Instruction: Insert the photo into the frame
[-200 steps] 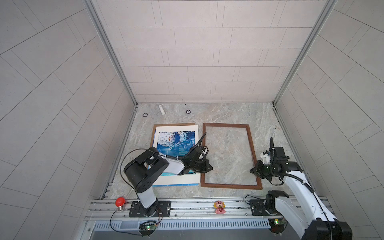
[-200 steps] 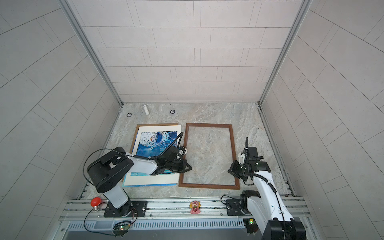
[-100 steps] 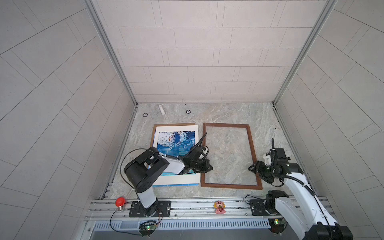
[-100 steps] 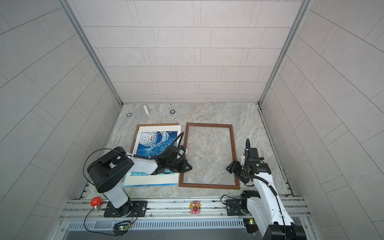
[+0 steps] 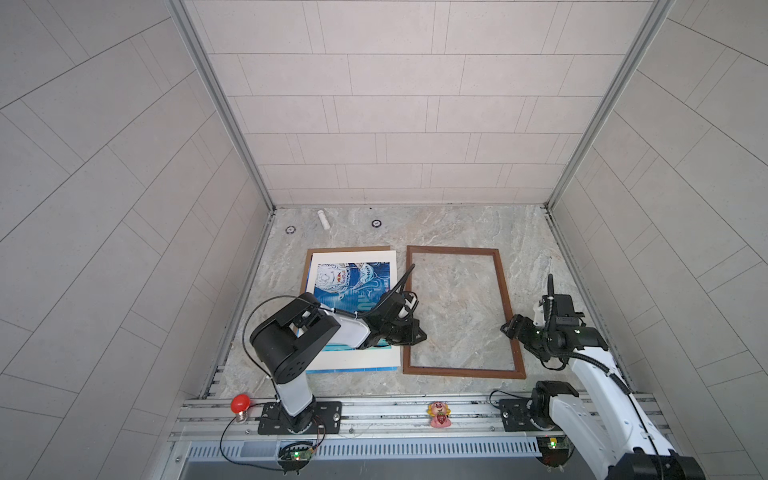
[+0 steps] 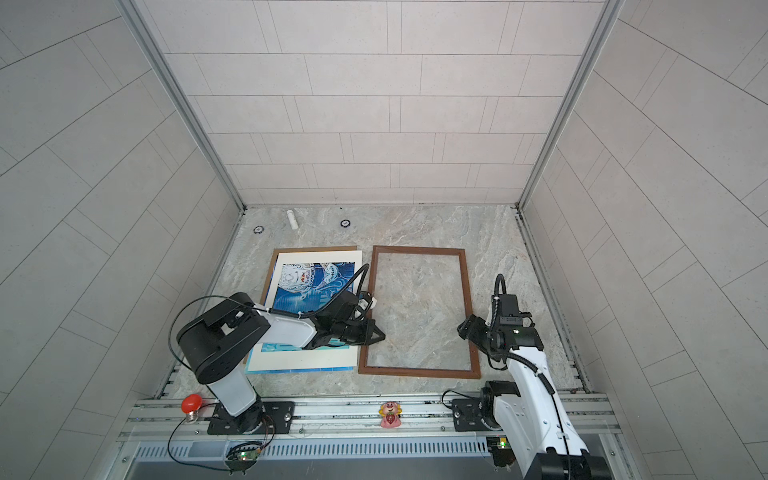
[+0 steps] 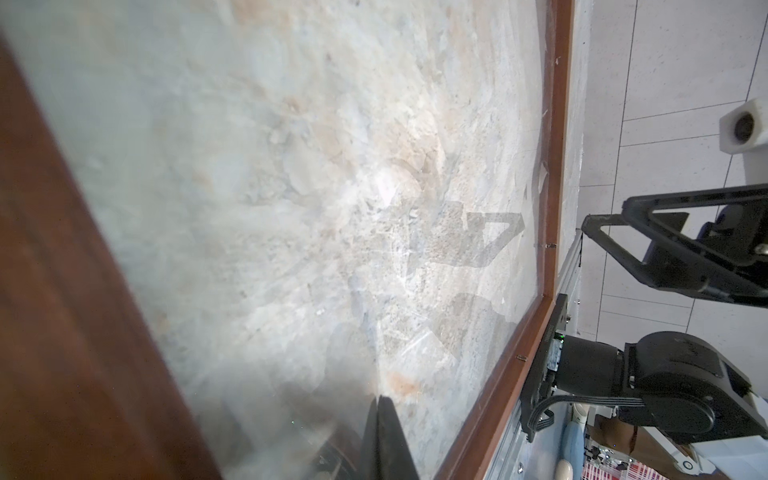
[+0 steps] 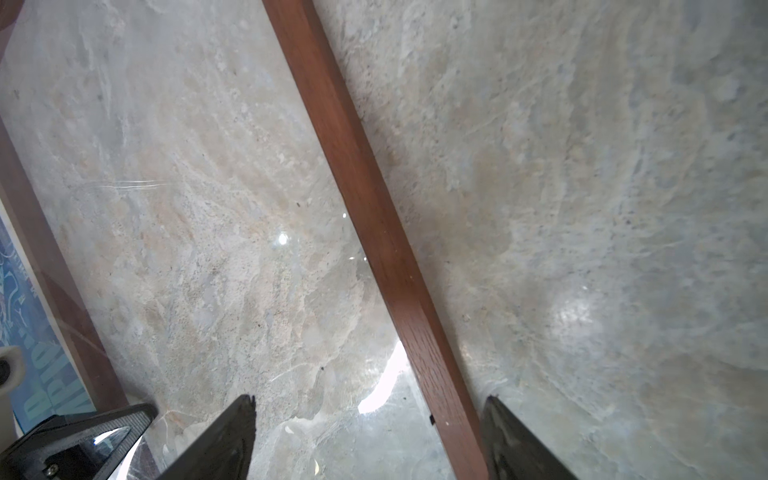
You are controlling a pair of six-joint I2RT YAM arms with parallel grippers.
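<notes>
1. Left gripper (image 5: 422, 336): fingers pressed together, holding nothing, tips just inside the left rail of the frame (image 5: 453, 249).
2. Right gripper (image 8: 370, 400): spread, straddling the right rail.
3. Photo (image 5: 353, 282) lies face up, just left of the frame.

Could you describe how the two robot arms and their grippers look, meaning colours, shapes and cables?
The left arm and right arm have bulky black joint housings and white link shells. A thin black cable loops beside the left one; a ribbed black hose runs along the right one, near small green lights. The left gripper and right gripper are black, with fingers tapering to points.
</notes>
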